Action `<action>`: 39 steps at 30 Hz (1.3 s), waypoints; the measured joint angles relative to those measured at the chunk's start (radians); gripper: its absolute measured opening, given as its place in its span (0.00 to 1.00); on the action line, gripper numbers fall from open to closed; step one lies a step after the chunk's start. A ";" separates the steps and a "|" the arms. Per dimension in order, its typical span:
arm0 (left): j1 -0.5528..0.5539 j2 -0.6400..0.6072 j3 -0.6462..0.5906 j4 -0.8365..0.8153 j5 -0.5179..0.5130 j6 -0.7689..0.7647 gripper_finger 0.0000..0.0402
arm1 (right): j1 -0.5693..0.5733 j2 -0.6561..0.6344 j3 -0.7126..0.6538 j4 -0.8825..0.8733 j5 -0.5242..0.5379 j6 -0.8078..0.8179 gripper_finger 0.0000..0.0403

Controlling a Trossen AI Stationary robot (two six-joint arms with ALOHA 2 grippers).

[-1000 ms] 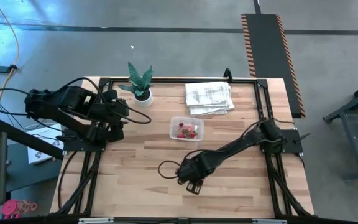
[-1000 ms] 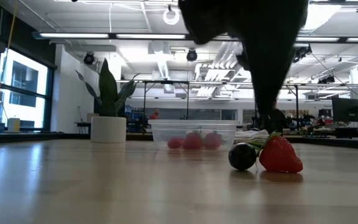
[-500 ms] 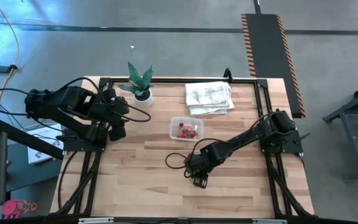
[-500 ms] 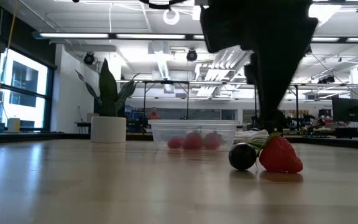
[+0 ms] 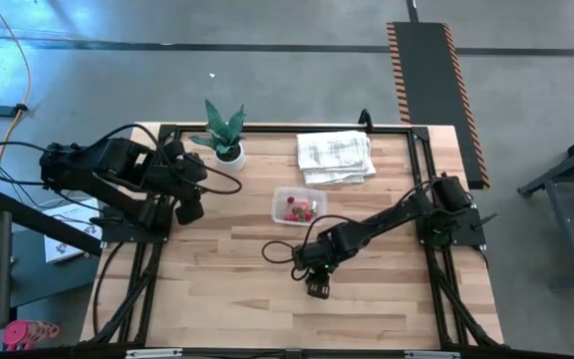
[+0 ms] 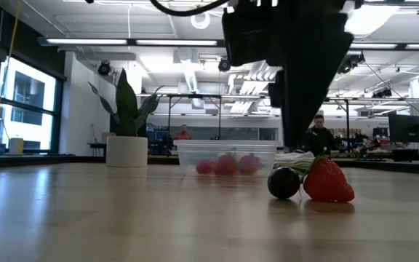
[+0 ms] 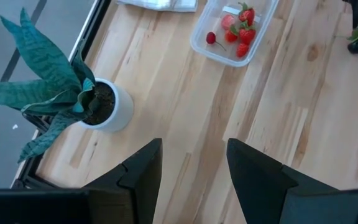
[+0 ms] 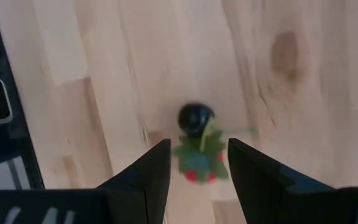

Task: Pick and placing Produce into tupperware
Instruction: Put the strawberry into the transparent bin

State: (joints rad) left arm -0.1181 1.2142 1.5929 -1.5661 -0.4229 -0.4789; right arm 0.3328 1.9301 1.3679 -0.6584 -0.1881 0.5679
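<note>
Clear plastic tub (image 5: 298, 206) is sitting mid-desk (image 5: 217, 289), holding several red berries (image 7: 236, 30). Outside it, a strawberry (image 6: 329, 182) and a glossy dark round fruit (image 6: 284, 183) are lying touching on the pale wood. The right gripper (image 8: 194, 168) is hanging above them, jaws apart; the left gripper (image 7: 191, 171), jaws apart, is waiting near the plant (image 5: 224, 130).

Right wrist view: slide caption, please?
Open right gripper hovers over a strawberry and dark berry on the table.
</note>
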 joint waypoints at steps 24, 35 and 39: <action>0.000 0.000 0.000 -0.001 -0.008 -0.001 0.43 | 0.002 0.038 -0.044 0.086 -0.005 0.036 0.38; 0.000 0.000 0.000 -0.003 -0.009 -0.008 0.43 | 0.002 0.073 -0.044 0.091 -0.006 0.026 0.30; 0.000 0.000 0.000 -0.004 -0.008 -0.008 0.43 | 0.002 0.075 -0.044 0.092 -0.004 0.026 0.20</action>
State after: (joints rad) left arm -0.1181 1.2140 1.5929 -1.5700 -0.4313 -0.4866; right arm 0.3344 2.0048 1.3243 -0.5666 -0.1923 0.5938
